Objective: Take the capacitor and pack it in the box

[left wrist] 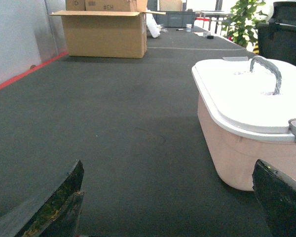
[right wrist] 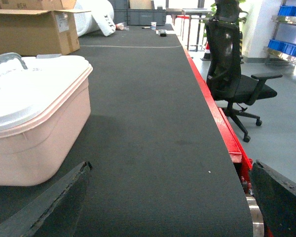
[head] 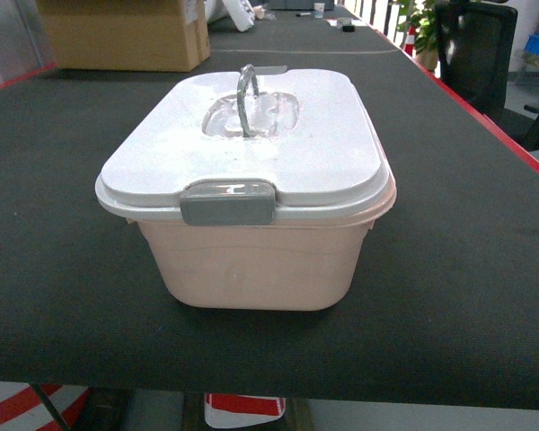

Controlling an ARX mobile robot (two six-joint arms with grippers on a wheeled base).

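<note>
the pink storage box [head: 251,260] stands on the dark bench [head: 54,269], its white lid [head: 314,144] closed and the grey latch [head: 227,201] down. no capacitor is visible. both grippers, left [left wrist: 167,207] and right [right wrist: 167,207], hold their jaws released and empty. this fits either a box already packed or one waiting to be opened.

On view: 1 pink box [head: 251,260] with 1 white lid [head: 314,148], 1 cardboard carton [head: 126,34], 1 office chair [right wrist: 232,64].
</note>
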